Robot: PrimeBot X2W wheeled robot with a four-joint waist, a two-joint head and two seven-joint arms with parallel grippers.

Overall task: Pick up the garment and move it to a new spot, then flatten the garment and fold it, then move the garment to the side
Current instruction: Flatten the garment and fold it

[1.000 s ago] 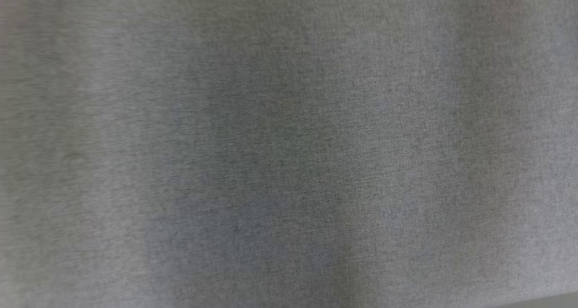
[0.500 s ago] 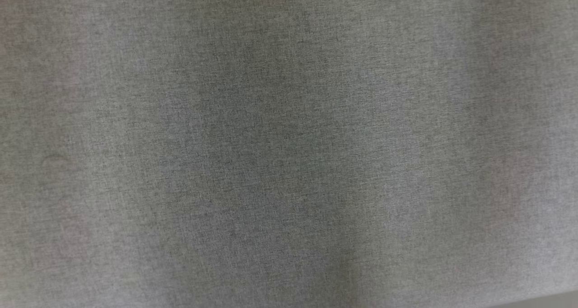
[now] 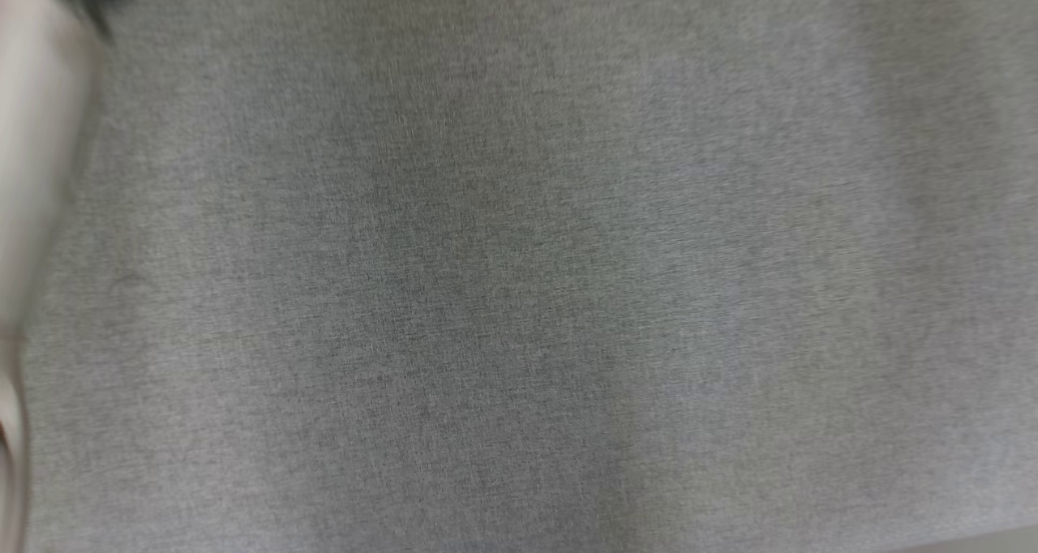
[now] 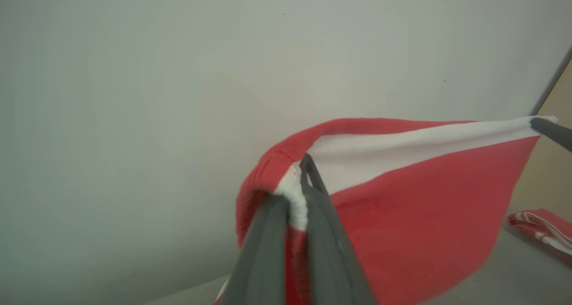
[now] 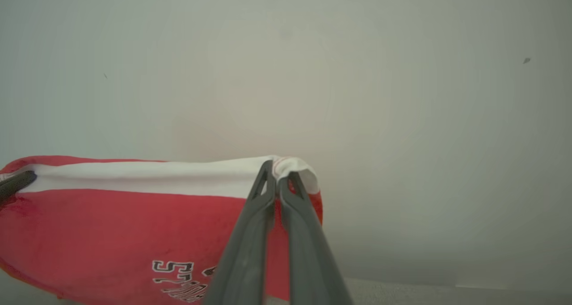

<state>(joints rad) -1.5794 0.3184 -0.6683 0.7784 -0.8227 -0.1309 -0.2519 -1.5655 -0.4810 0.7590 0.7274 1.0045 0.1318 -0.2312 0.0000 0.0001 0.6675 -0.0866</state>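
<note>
The red garment hangs over the grey tabletop, its white-banded top edge stretched sideways between the left tool and the right tool, each clamped on one end of that edge, the body drooping below both.

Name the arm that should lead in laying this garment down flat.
Left, probably. The left gripper and right gripper both have jaws shut on the garment by its white band, so lower together. Another red cloth lies beyond the right end, so lead leftward.
</note>
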